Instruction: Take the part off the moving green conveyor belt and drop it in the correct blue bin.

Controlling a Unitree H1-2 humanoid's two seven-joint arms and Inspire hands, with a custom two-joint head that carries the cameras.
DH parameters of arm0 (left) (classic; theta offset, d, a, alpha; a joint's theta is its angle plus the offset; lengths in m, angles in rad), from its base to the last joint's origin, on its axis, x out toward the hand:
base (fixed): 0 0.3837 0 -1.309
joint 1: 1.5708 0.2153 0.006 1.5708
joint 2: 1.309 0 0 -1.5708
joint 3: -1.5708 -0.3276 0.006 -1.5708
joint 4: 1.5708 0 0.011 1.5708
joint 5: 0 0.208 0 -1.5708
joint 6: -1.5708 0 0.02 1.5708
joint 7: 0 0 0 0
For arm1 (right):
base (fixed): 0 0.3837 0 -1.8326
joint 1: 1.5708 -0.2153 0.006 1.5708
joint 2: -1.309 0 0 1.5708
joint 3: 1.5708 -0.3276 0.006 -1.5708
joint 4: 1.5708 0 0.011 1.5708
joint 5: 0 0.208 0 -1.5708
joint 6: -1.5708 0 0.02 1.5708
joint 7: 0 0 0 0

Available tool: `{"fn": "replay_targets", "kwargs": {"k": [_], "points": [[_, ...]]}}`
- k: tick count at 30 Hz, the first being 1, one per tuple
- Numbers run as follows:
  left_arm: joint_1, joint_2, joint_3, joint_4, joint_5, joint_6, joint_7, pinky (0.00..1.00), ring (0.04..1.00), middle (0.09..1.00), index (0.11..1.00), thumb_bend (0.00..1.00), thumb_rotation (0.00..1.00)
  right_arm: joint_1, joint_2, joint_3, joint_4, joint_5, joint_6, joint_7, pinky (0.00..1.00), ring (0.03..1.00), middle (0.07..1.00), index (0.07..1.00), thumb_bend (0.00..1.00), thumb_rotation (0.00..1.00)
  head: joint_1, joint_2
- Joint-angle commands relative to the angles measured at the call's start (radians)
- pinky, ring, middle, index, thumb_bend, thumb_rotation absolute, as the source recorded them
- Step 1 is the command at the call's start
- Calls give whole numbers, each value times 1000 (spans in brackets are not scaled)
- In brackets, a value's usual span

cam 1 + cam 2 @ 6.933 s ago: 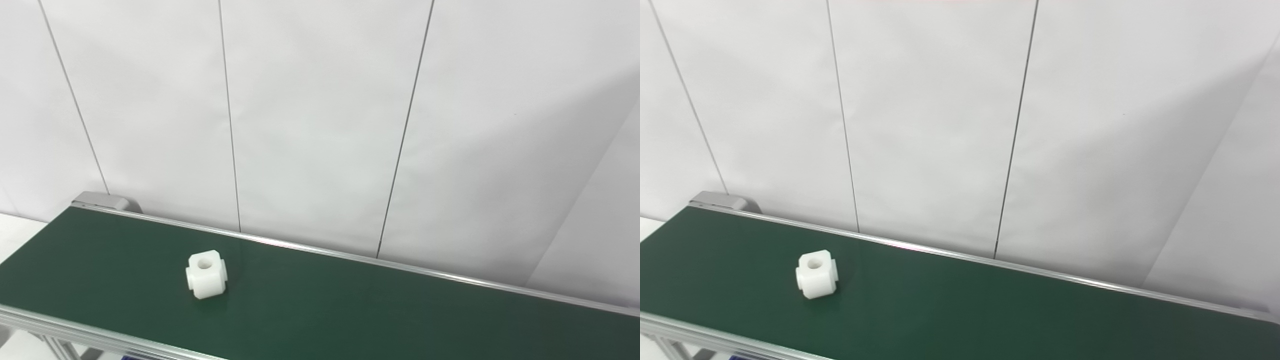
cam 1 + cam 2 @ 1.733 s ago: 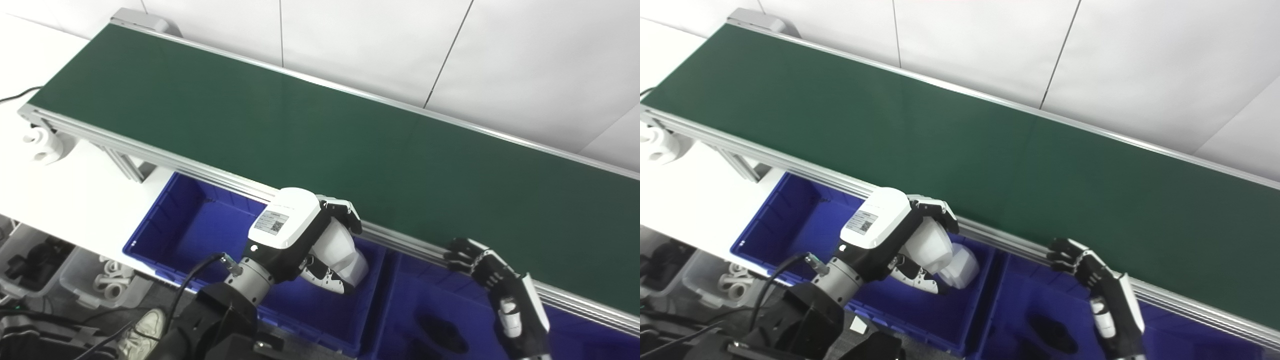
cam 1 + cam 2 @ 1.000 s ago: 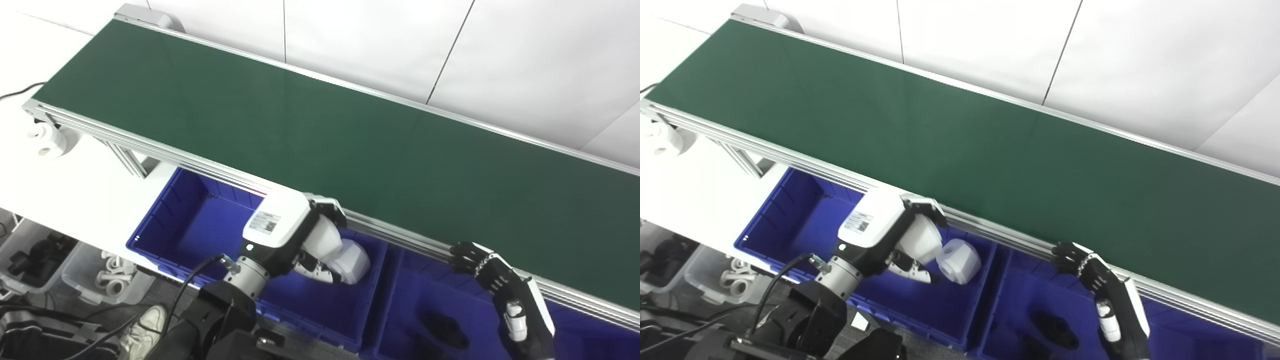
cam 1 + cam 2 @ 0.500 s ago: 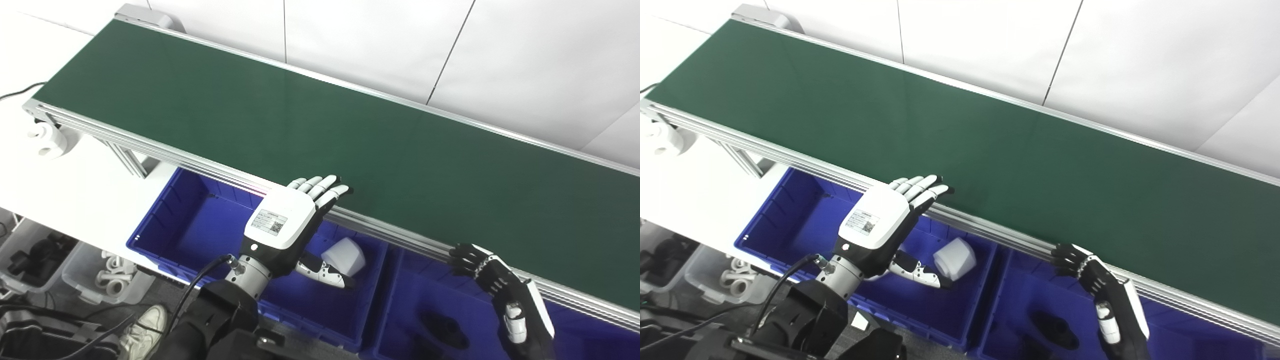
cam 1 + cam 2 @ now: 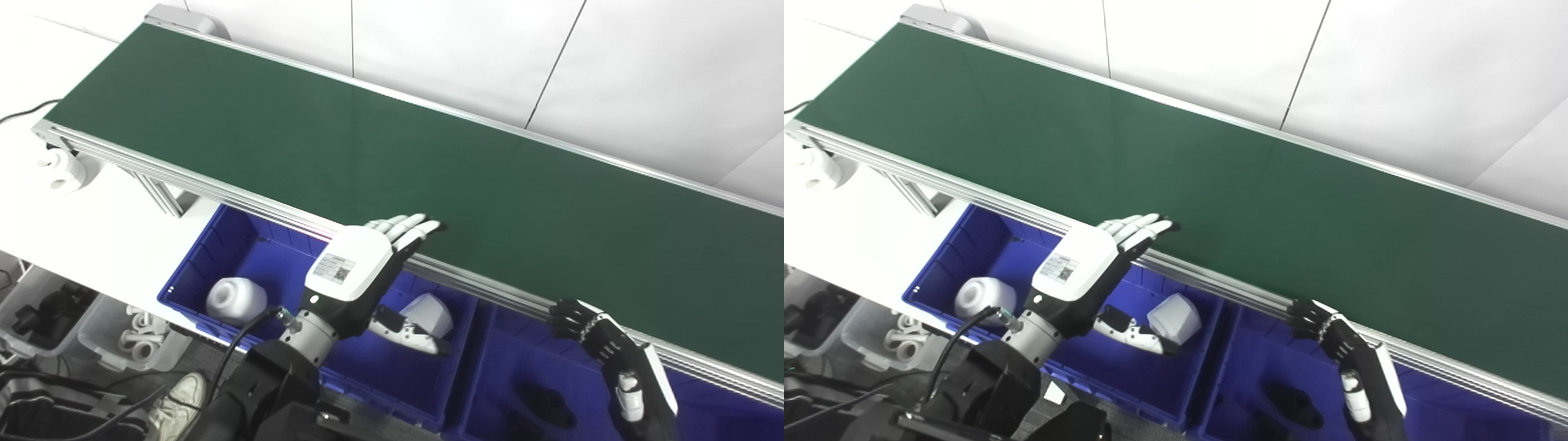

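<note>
From the left eye I see my left hand [image 5: 361,269] spread flat and empty over the blue bin [image 5: 245,236] where the white part [image 5: 429,314] now lies, drop done, while from the right eye my right hand [image 5: 1350,355] hangs loosely curled, holding nothing, beside the bare conveyor belt [image 5: 1213,177].

two parts [image 5: 427,312] in left bin [image 5: 202,251], conveyor belt [image 5: 367,147] behind

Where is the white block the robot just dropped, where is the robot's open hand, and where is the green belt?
white block [image 5: 1174,318], right eye view, on its top face.
left hand [image 5: 355,263], left eye view, on the white back of the hand.
green belt [image 5: 490,184], left eye view, on its bare middle.
</note>
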Motion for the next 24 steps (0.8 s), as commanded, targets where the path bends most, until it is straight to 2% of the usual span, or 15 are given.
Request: {"fn": "replay_targets", "kwargs": {"k": [1, 2, 3, 4, 5, 6, 9, 11, 15, 20, 24], "points": [[-49, -61, 6, -20, -199, 6, -7, 760, 869, 904, 878, 913, 519, 0, 23, 6, -44, -33, 19, -20, 677, 729, 763, 773, 947, 996, -67, -3], [-62, -86, 15, 2, -274, 16, -11, 761, 868, 901, 875, 890, 511, 3, 37, 9, -50, -54, 21, -33, 672, 727, 763, 775, 950, 997, -102, -5], [-73, -107, 29, 33, -354, 17, -10, 770, 867, 897, 871, 845, 513, 7, 57, 12, -55, -79, 22, -48, 674, 733, 769, 787, 937, 999, -173, -11], [-83, -131, 42, 74, -433, 14, -9, 771, 867, 896, 870, 838, 513, 12, 76, 12, -57, -99, 19, -65, 675, 734, 770, 789, 935, 1000, -173, -11], [-90, -145, 57, 117, -503, 7, -9, 785, 871, 898, 869, 815, 520, 16, 97, 14, -58, -120, 17, -83, 675, 735, 773, 794, 920, 1000, -236, -19], [-94, -156, 68, 162, -557, -4, -8, 808, 879, 899, 866, 803, 543, 20, 116, 14, -59, -138, 13, -99, 678, 736, 777, 800, 909, 998, -245, -21], [-102, -144, 93, 299, -666, -58, -19, 870, 905, 901, 850, 811, 596, 29, 173, 17, -60, -203, 11, -151, 690, 747, 788, 816, 890, 996, -329, -41], [-108, -116, 101, 366, -713, -81, -35, 873, 901, 894, 842, 792, 584, 30, 199, 22, -51, -232, -2, -173, 693, 757, 803, 831, 868, 999, -356, -48], [-124, -57, 101, 440, -762, -84, -71, 878, 911, 892, 848, 784, 597, 33, 239, 36, -53, -272, 7, -201, 693, 769, 839, 851, 843, 996, -387, -60], [-136, -17, 92, 477, -799, -107, -85, 878, 925, 906, 856, 787, 610, 40, 251, 54, -56, -301, 11, -220, 696, 776, 856, 860, 842, 1000, -411, -64], [-136, -4, 79, 481, -803, -119, -88, 876, 917, 891, 861, 784, 586, 47, 250, 55, -66, -305, 15, -228, 692, 772, 854, 858, 842, 1000, -396, -64]]}}
